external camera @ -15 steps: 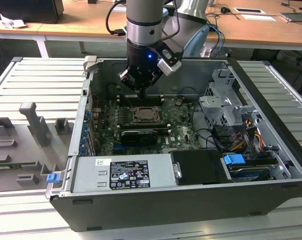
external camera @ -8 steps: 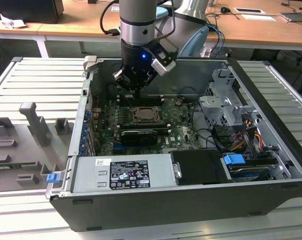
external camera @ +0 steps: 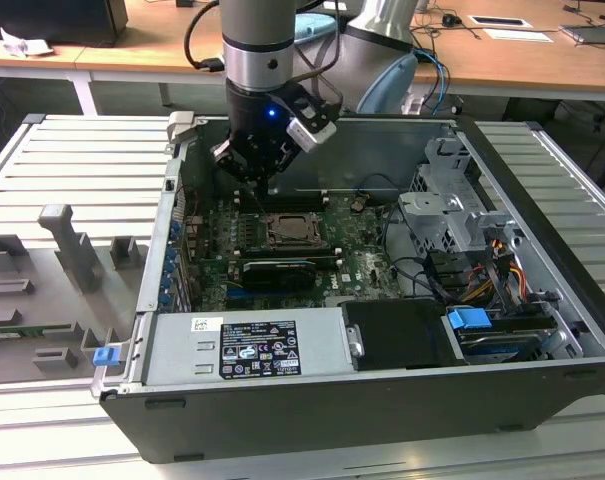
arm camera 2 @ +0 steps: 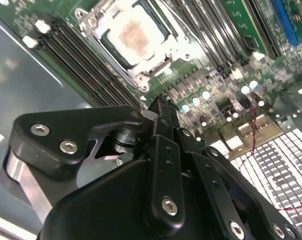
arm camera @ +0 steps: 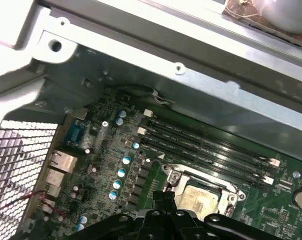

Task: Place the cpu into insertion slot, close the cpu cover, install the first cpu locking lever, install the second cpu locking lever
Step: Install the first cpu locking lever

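The cpu lies flat in the insertion slot on the green motherboard inside the open computer case. Its pale top has a brownish smear, seen in both wrist views. The grey metal cpu cover lies down around the chip, its window framing it. My gripper hangs just above the board on the far side of the socket, apart from it. Its black fingertips are pressed together with nothing between them.
Long black memory slots run beside the socket. A black card sits in front of it. The power supply, a drive cage with cables and the case walls hem the board in. Grey fixtures stand on the table at the exterior view's left.
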### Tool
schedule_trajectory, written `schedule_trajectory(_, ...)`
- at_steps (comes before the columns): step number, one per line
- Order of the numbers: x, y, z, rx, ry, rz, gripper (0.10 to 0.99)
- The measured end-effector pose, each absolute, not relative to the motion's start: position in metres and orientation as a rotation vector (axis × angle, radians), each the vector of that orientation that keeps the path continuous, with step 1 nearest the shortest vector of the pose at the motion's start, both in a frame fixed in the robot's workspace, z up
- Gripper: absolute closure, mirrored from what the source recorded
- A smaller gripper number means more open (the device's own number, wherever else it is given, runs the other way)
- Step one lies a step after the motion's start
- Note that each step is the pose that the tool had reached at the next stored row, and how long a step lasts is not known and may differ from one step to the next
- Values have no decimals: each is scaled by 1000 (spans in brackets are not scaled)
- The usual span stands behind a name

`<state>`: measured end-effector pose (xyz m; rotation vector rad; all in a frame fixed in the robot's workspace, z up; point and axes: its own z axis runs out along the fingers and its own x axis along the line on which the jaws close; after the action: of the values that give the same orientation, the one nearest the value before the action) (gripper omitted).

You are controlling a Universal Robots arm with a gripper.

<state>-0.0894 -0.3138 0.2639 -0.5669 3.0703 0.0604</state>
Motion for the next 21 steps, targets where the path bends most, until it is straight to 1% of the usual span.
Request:
schedule_trajectory(3, -92, -314, 263, -553, 3072, 60, 980)
schedule_trajectory(14, -92, -314, 259, -161, 3113, 56, 980)
schedule_trajectory(21, -100, -314, 258, -10, 3115, 55, 980)
